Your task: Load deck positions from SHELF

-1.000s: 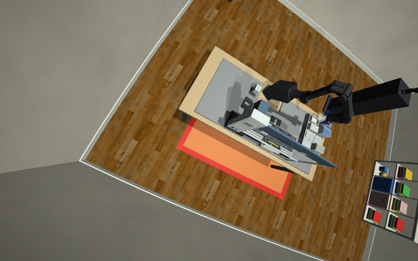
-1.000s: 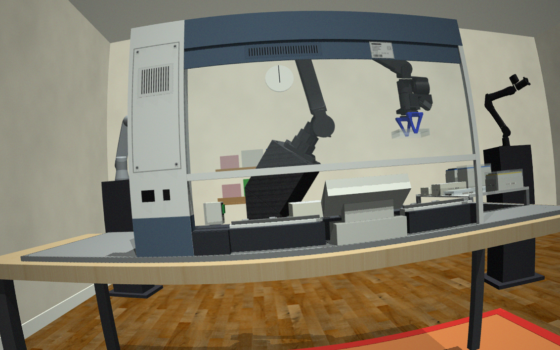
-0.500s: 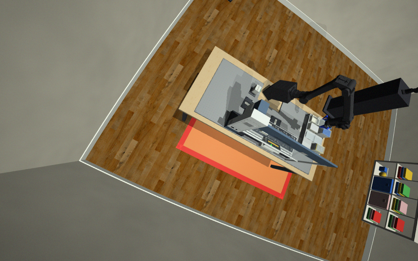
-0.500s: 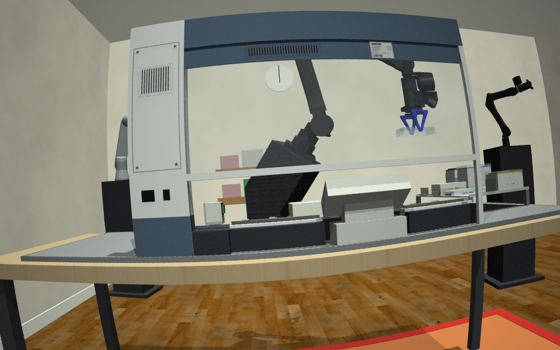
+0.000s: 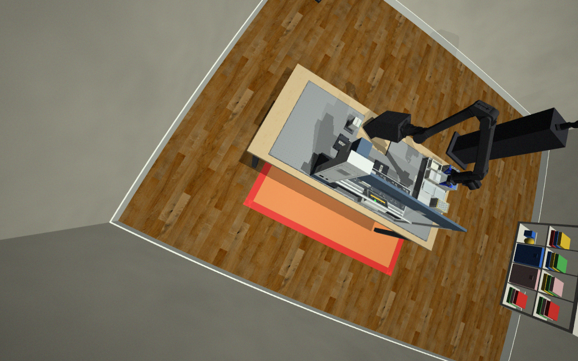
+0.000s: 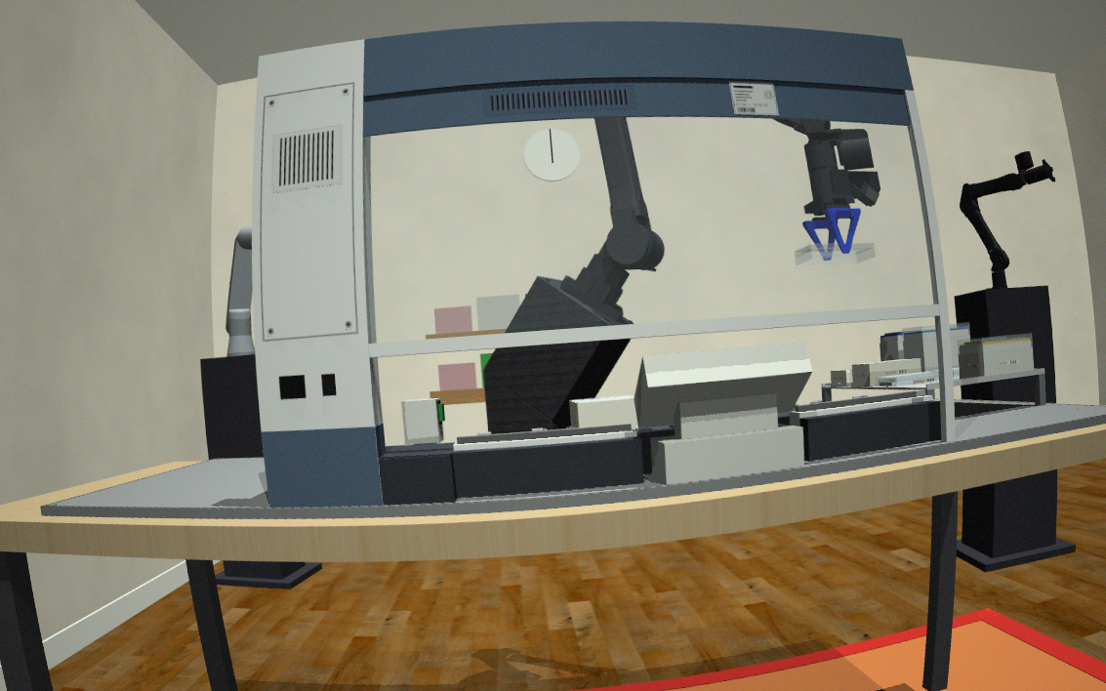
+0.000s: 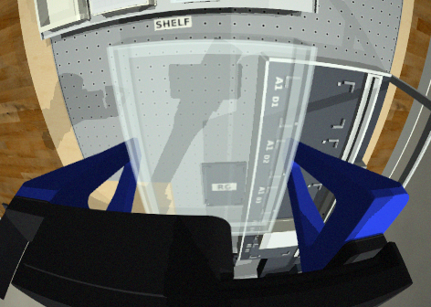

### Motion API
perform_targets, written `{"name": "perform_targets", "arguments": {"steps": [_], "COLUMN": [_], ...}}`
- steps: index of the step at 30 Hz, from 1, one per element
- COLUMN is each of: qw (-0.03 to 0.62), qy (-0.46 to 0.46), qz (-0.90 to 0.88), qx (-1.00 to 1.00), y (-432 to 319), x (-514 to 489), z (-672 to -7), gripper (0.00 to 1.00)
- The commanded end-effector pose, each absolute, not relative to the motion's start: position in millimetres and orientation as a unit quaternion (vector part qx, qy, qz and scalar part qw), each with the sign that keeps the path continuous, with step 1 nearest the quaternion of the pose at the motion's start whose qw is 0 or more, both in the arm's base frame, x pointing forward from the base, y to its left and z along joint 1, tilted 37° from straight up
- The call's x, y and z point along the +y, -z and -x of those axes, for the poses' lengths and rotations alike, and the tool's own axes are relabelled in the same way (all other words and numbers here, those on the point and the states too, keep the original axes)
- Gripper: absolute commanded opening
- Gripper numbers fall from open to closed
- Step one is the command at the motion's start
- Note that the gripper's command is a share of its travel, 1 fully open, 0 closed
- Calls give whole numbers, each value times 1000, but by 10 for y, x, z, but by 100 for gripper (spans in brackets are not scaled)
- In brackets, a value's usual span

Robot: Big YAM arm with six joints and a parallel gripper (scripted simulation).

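My gripper (image 7: 212,146) (image 6: 832,238) (image 5: 448,176) is shut on a clear tip-rack cover (image 7: 183,107) (image 6: 863,252), gripped across its width by the blue fingers. It holds the cover level, high above the table, just off the edge of the SHELF (image 7: 173,23) (image 6: 926,374). Through the cover in the wrist view I see the grey perforated table, the arm's shadow and the dark deck (image 7: 341,107) with its engraved A1 marks and white corner brackets.
The regrip nest lies below the cover. The instrument's frame and clear hood (image 6: 626,51) enclose the deck. More labware (image 6: 995,347) stands at the SHELF's right end.
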State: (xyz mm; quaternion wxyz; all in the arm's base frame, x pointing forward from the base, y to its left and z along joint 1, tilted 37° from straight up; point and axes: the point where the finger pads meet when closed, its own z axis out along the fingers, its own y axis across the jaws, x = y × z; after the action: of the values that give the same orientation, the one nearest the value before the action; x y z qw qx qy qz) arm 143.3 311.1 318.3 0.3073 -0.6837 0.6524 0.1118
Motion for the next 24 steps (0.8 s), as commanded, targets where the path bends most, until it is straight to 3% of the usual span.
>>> {"name": "perform_targets", "arguments": {"steps": [1, 7, 10, 24], "qw": [309, 326, 307, 325], "qy": [-105, -108, -107, -110], "qz": [699, 695, 704, 695], "qx": [636, 632, 631, 632], "y": [-3225, -3503, -3261, -3430], "x": [3125, 3145, 3099, 3118], "z": [-1515, -1813, -1714, -1754], "gripper": [0, 0, 0, 0]}}
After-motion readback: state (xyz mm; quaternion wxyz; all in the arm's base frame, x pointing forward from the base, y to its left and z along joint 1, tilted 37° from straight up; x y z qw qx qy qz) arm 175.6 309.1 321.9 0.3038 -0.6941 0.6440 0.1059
